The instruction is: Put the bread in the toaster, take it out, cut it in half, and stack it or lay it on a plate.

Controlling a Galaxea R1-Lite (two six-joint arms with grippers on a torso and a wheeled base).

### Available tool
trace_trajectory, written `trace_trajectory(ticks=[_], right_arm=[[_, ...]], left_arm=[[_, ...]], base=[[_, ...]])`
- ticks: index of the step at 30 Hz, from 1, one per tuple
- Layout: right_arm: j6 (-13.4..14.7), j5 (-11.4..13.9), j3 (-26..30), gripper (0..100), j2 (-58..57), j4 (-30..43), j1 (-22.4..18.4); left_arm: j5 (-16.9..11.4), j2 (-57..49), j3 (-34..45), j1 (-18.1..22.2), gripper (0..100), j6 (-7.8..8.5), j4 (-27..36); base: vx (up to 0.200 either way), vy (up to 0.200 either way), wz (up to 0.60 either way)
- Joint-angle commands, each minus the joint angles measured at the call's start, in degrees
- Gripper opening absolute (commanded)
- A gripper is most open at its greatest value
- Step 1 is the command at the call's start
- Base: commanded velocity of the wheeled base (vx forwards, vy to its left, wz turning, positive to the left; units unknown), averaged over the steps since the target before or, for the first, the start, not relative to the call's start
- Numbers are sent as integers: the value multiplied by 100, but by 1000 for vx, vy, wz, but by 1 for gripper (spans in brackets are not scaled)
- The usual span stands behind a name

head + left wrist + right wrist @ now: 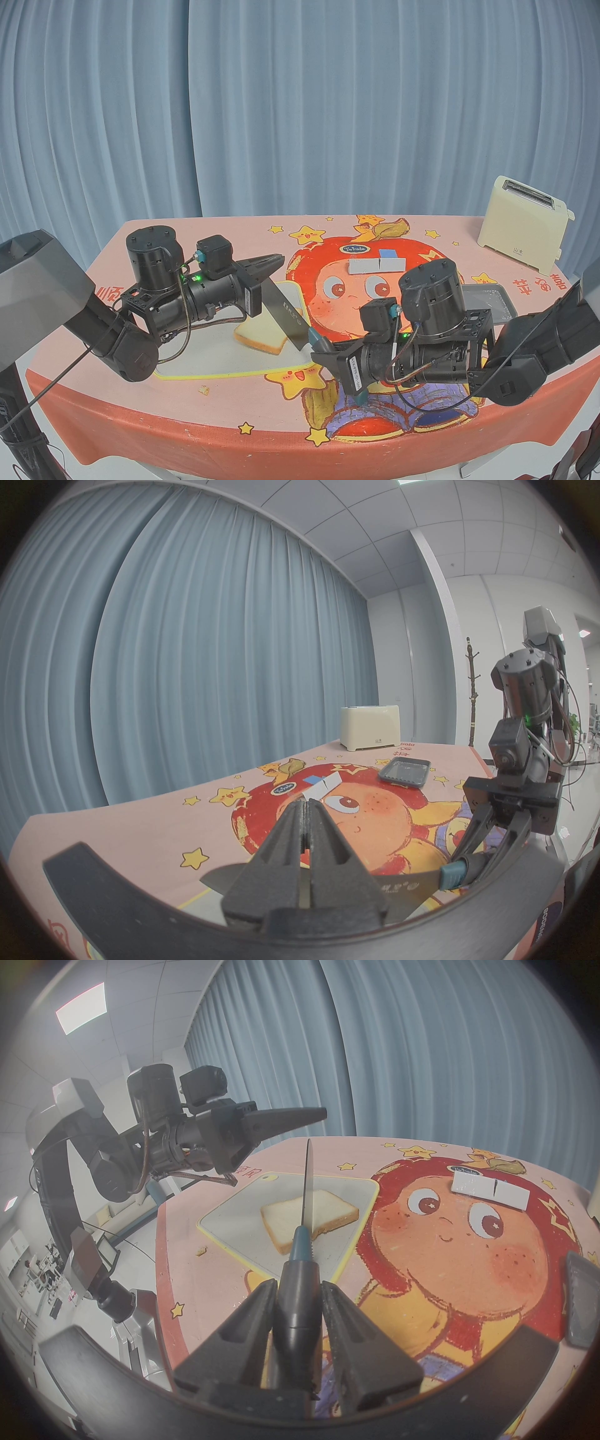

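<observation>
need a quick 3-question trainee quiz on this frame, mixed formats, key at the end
1. Fill in: the bread slice lies on the ____.
2. True or false: the left gripper is open.
3. Multiple choice: the right gripper is shut on: A) the knife, B) the bread slice, C) nothing.

Key
1. cutting board
2. False: its fingers are together, and it sits above the board near the blade's tip.
3. A: it grips the knife by the handle, with the blade running over the slice.
</observation>
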Motion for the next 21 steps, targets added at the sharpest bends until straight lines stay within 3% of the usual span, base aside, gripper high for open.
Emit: trace_trajectory(ticks=[1,12,21], right_arm=[[-7,4,-1,0,-26,-14,4],[-42,4,26,0,-263,-330,-40],[-324,4,-335,0,-325,-225,-234]], left_arm=[[7,-49,-109,1,0,2,11],[-1,-356,-153,1,0,-7,99],[-1,-708,-223,27,0,-7,468]], base=[[0,0,0],[0,0,0],[0,0,0]])
